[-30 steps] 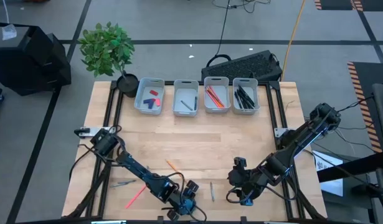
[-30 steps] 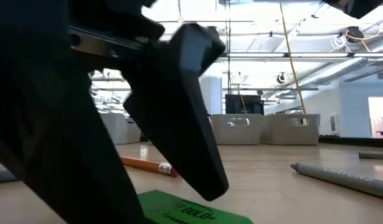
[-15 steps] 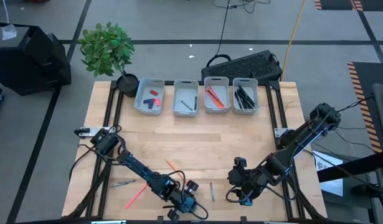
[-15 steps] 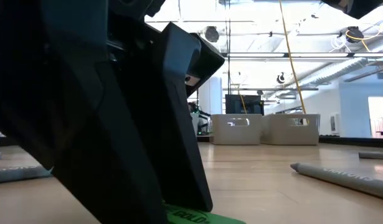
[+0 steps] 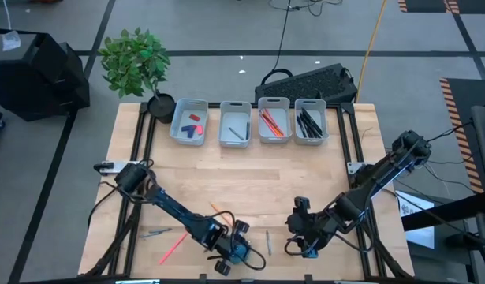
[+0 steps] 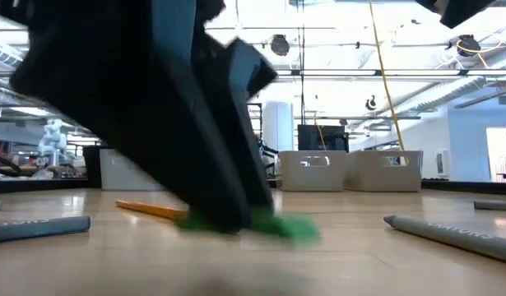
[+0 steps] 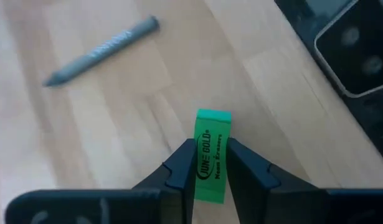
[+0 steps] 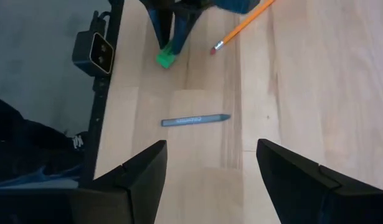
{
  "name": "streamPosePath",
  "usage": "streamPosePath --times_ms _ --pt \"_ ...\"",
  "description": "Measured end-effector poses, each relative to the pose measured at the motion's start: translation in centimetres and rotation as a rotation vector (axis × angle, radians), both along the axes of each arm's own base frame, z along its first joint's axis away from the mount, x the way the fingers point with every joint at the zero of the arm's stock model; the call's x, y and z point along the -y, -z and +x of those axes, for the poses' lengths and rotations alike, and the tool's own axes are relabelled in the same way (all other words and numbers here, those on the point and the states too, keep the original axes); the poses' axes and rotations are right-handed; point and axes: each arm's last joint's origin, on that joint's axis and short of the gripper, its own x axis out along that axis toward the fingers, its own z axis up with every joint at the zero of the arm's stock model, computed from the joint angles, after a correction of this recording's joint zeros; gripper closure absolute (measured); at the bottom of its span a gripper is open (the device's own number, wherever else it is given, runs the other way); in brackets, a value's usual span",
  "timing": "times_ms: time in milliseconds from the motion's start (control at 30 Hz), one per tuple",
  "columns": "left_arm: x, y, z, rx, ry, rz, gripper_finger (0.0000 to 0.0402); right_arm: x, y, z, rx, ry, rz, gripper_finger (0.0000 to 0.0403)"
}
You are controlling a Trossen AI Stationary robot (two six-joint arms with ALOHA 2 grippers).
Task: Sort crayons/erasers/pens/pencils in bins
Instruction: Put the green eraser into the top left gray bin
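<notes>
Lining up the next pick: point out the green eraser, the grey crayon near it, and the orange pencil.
green eraser [image 7: 212, 155], left wrist view, middle of its printed face between the fingers.
grey crayon [image 8: 195, 119], right wrist view, mid-shaft.
orange pencil [image 8: 244, 23], right wrist view, mid-shaft.

We see a green eraser [image 7: 210, 155], a small chunky block with dark lettering along its top face, pinched between the two dark fingers of the left gripper [image 7: 210, 169] near the table's front edge. In the low view it [image 6: 269, 224] sits low at the wooden surface, though contact is unclear. At the table's far edge stand four pale bins [image 5: 249, 122] in a row; the leftmost bin [image 5: 179, 125] holds a red eraser [image 5: 195, 118] and a blue eraser [image 5: 190, 130].
</notes>
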Motion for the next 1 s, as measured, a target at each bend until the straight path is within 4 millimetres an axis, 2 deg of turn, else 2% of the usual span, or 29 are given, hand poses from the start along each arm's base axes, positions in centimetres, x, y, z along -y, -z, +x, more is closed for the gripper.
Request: streamPosePath --times_ms 167,367,533,767,1000 --pt "-1.2 -2.9 -0.3 0.031 -0.085 0.014 0.0319 0.5 0.0 0.4 0.004 -0.007 -0.02 0.0163" --pt "-5.3 -7.9 -1.1 0.063 -0.33 0.059 0.0319 1.1 0.0 0.8 0.004 -0.023 -0.051 0.0163" --pt "-9.1 -11.5 -2.7 0.068 -0.515 0.124 0.0319 1.9 0.1 1.2 -0.006 0.002 -0.058 0.0163" --pt "-14.6 -15.0 -5.4 0.049 -0.806 0.194 0.0319 5.0 -0.9 1.8 -0.024 0.063 -0.053 0.0163" --pt "-19.6 -16.9 -7.6 0.014 -1.108 0.183 0.0319 10.0 -4.6 1.0 0.116 0.018 -0.163 0.0163"
